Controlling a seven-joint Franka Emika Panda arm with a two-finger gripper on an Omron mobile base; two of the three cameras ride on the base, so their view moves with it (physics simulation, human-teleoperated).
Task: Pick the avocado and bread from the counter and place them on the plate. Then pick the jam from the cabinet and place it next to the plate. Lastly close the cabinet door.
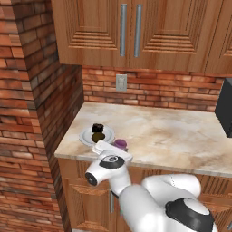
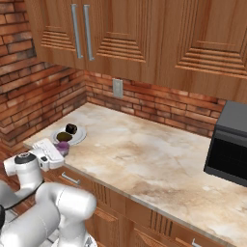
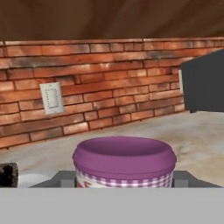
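Observation:
The white plate (image 1: 85, 136) lies at the left end of the counter (image 1: 172, 136) with the dark cube of bread (image 1: 98, 128) and the olive-brown avocado (image 1: 98, 136) on it. The jam (image 1: 120, 144), a small jar with a purple lid, is just right of the plate near the counter's front edge. My gripper (image 1: 116, 147) reaches in from the front and is shut on the jam. In the hand view the jam (image 3: 124, 159) sits between my dark fingers (image 3: 64, 178), with the bread (image 3: 8, 174) at the far left. The upper cabinet doors (image 1: 104, 27) in view look closed.
A brick wall (image 1: 27, 113) juts out left of the counter. A black microwave (image 2: 230, 144) stands at the right end. A wall outlet (image 1: 121, 83) is on the brick backsplash. The wide middle of the counter (image 2: 144, 149) is bare stone.

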